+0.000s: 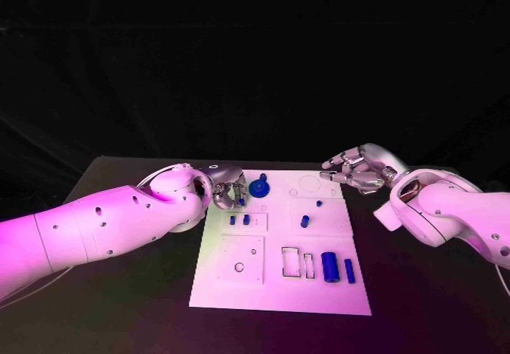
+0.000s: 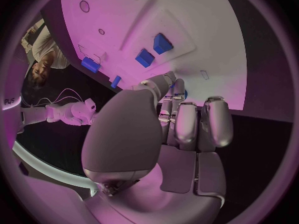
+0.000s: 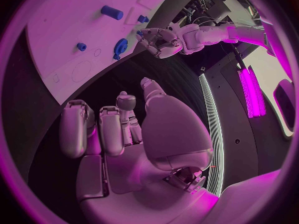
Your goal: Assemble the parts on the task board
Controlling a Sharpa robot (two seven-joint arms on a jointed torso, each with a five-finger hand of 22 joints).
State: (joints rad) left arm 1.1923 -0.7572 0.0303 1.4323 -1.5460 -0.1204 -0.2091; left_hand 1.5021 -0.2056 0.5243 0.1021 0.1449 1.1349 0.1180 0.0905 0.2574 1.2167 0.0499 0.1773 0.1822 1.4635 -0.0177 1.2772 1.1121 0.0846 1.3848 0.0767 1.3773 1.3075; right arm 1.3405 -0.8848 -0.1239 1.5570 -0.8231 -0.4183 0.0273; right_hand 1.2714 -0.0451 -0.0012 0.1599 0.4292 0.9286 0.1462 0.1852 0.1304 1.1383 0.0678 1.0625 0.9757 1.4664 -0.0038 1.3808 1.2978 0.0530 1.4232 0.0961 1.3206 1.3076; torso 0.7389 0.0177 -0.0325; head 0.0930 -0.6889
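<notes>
My left robot hand [image 1: 225, 193] sat at the far-left edge of the white board [image 1: 319, 295], fingers curled in close together. Couldn't tell whether it held anything; in the left wrist view the fingertips [image 2: 176, 92] were bunched over the board with only a bit of blue behind them. A blue gear-like piece [image 1: 260, 186] lay just right of that hand, near the far edge. My right robot hand [image 1: 360, 169] hovered off the board's far-right corner over the dark surface [image 1: 425, 295], fingers loosely curled, apart, nothing in them. Two small blue blocks [image 1: 239, 219] stood on the board's left side, another small blue peg [image 1: 305, 220] near the middle. A blue cylinder [image 1: 329, 267] and a thinner blue bar [image 1: 350, 271] lay side by side at near right, next to two rectangular slots [image 1: 291, 262].
</notes>
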